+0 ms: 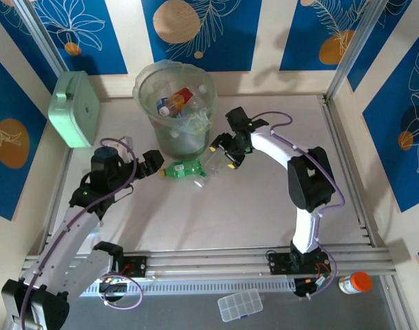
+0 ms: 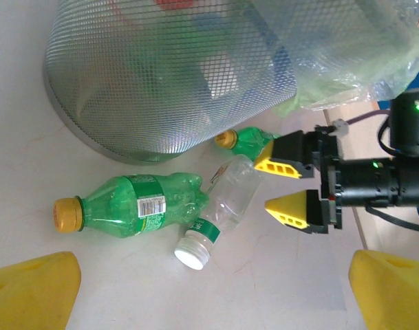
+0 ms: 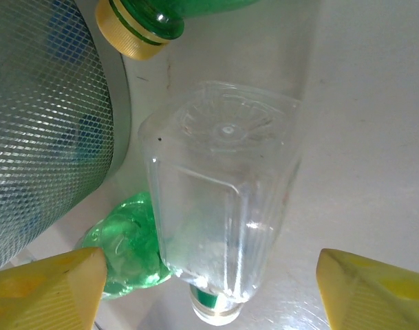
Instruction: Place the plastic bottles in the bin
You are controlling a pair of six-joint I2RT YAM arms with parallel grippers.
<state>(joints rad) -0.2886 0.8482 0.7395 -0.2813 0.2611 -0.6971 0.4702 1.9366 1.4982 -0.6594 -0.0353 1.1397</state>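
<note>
Nearest the lens, your right gripper (image 3: 209, 285) stands spread and empty, a yellow finger either side of the clear bottle (image 3: 223, 199). That bottle lies on the table (image 3: 374, 103) near the foot of the bin (image 3: 44, 124), base toward this gripper, cap pointing toward the left gripper (image 2: 209, 295). Its long axis runs along your reach, so the jaws would close across its body; a green bottle (image 2: 137, 206) lies against its neck end, and the left gripper, also wide open and empty, sits farther back.
</note>
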